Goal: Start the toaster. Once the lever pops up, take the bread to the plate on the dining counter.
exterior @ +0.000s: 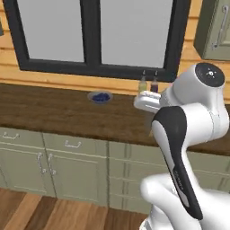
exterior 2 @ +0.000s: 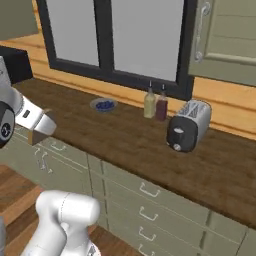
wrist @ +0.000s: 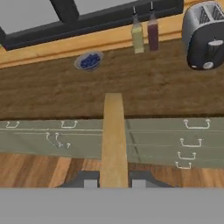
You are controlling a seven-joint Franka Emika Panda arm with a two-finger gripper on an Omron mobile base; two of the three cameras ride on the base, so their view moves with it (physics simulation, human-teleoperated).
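In the hand view the bread [wrist: 113,135] is a tan slice seen edge-on, rising from between my gripper's [wrist: 113,180] two dark fingertips, which are shut on it. From the right base view, my gripper [exterior 2: 40,131] hangs at the left, in front of the wall counter's edge, with the tan bread [exterior 2: 36,136] in it. The silver toaster [exterior 2: 189,125] stands on the wall counter well to the right of my gripper, its black end panel facing out; it also sits at the upper right in the hand view [wrist: 204,35]. The plate and the dining counter are out of view.
A small bowl of blueberries [exterior 2: 104,105] sits on the dark wood wall counter [exterior 2: 125,145] below the window. Two bottles [exterior 2: 155,104] stand just left of the toaster. Green drawers and cabinet doors [exterior 2: 145,200] run under the counter, with wood floor below.
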